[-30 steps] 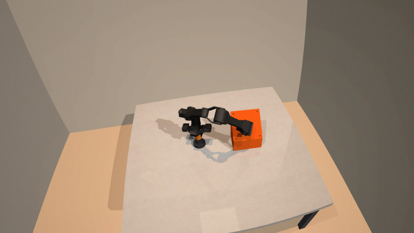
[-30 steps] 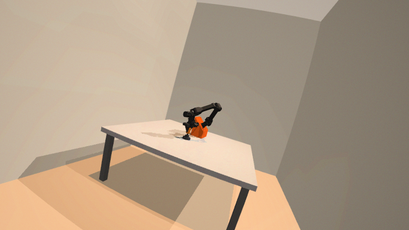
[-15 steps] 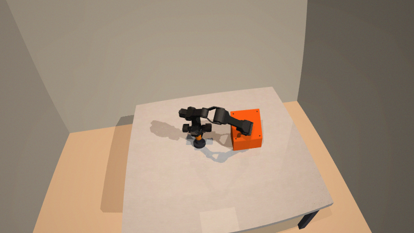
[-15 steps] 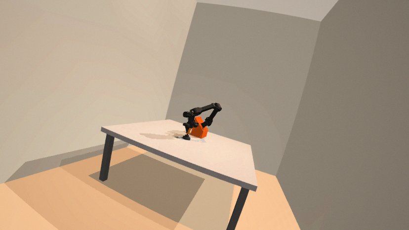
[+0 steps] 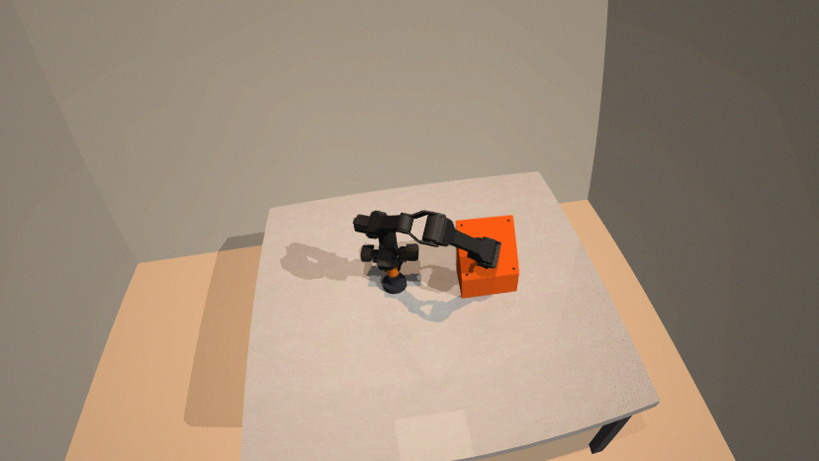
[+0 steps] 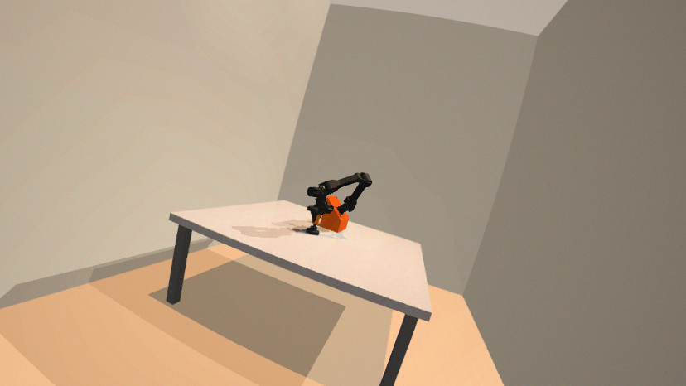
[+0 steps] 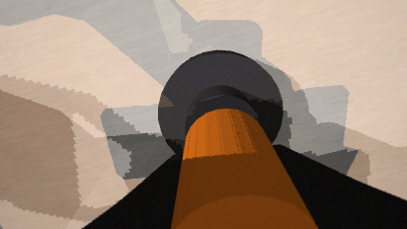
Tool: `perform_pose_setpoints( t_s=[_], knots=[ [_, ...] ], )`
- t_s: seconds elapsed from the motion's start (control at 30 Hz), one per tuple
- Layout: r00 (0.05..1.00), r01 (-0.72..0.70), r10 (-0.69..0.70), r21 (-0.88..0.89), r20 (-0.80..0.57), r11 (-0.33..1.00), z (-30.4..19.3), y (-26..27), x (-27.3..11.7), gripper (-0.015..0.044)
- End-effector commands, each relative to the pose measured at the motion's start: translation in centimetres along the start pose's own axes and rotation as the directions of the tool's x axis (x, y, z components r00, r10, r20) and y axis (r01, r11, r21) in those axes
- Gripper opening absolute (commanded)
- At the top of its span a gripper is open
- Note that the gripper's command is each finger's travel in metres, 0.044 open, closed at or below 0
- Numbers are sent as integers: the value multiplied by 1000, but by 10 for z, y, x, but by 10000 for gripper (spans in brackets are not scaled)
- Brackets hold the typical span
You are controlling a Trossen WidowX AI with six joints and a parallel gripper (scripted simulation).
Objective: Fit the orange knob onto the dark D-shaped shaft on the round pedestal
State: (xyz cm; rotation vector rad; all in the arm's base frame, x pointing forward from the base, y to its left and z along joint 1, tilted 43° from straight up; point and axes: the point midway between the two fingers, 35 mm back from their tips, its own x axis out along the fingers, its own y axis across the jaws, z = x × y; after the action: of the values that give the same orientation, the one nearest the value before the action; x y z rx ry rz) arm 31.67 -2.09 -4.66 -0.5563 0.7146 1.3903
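The orange knob [image 5: 392, 273] [image 6: 316, 219] [image 7: 219, 135] is upright between the fingers of my gripper [image 5: 392, 268] [image 6: 315, 217] [image 7: 227, 158], which is shut on it. The round dark pedestal [image 5: 394, 284] [image 6: 312, 231] [image 7: 198, 74] stands on the table directly below the knob. In the wrist view the knob's lower end overlaps the pedestal's raised middle. The shaft does not show clearly, and the knob hides most of that area. The knob's hole and both flat sides are hidden. I cannot tell how far down on the shaft the knob sits.
A large orange box [image 5: 487, 229] [image 6: 334, 224] is on the table [image 5: 343, 354] [image 6: 374, 263], to the right of the pedestal in the top view, with the arm's base on it. A pale rectangle [image 5: 433, 433] shows near the table's front edge. Arm shadows fall around the pedestal.
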Motion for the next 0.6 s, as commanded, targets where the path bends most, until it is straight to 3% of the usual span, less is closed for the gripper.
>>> perform_pose_setpoints(
  t_s=[0.0, 0.57],
  knots=[
    [1000, 5, -5, -5, -3, 1000, -1, -3, -1, 0],
    [1000, 4, -4, -5, -3, 1000, -1, 1, 3, 0]
  ],
)
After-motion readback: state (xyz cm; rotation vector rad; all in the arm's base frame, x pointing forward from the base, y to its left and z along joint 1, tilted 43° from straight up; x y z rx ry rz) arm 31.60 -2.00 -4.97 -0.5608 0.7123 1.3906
